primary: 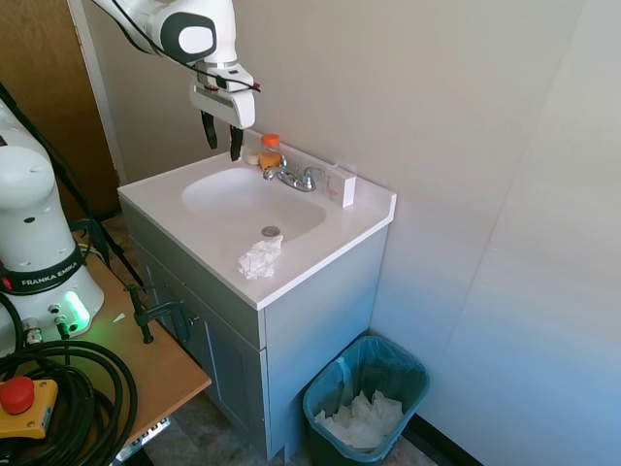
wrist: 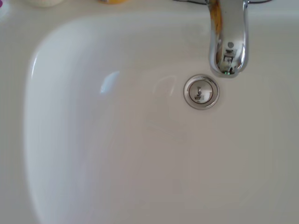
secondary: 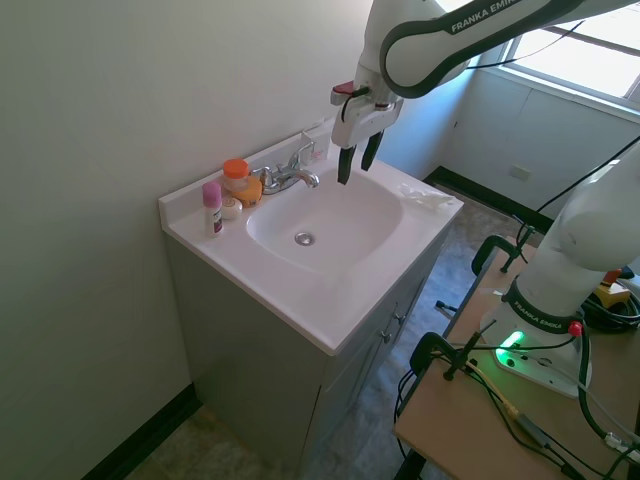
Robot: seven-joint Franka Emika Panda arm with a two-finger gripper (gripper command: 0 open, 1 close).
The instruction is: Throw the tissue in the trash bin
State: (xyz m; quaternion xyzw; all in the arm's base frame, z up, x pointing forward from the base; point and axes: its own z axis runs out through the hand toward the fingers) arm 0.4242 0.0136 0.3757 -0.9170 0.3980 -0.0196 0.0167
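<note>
Item 1: gripper point(primary: 222, 142), white housing with two dark fingers pointing down. It hangs in the air over the back part of the sink basin point(primary: 247, 199); the fingers stand apart with a clear gap and hold nothing.

Item 2: small round white object, partly hidden just behind the gripper on the counter's back ledge in the first exterior view; its kind cannot be told.

Item 3: orange-capped bottle point(primary: 270, 150), just beside the gripper, upright at the back of the counter, next to the faucet.

Item 4: chrome faucet point(primary: 292, 177), near and below the gripper, spout reaching over the basin. In the wrist view the spout point(wrist: 227, 37) sits above the round metal drain point(wrist: 201, 92).

Item 5: the tissue point(primary: 261, 257), crumpled and white, well below the gripper and apart from it, lying on the white counter point(primary: 213, 260) at the front rim of the basin, close to the counter's front edge. Nothing touches it.

Item 6: small white rectangular box point(primary: 342, 185), upright on the back corner of the counter, beyond the faucet from the gripper.

Item 7: the trash bin point(primary: 365, 404), teal-green with a greenish liner, on the floor beside the vanity cabinet, far below the gripper. Crumpled white papers point(primary: 361, 419) lie inside it.

Second exterior view adds: pink-capped bottle point(secondary: 211, 208), upright on the counter, on the same side of the faucet as the gripper.
</note>
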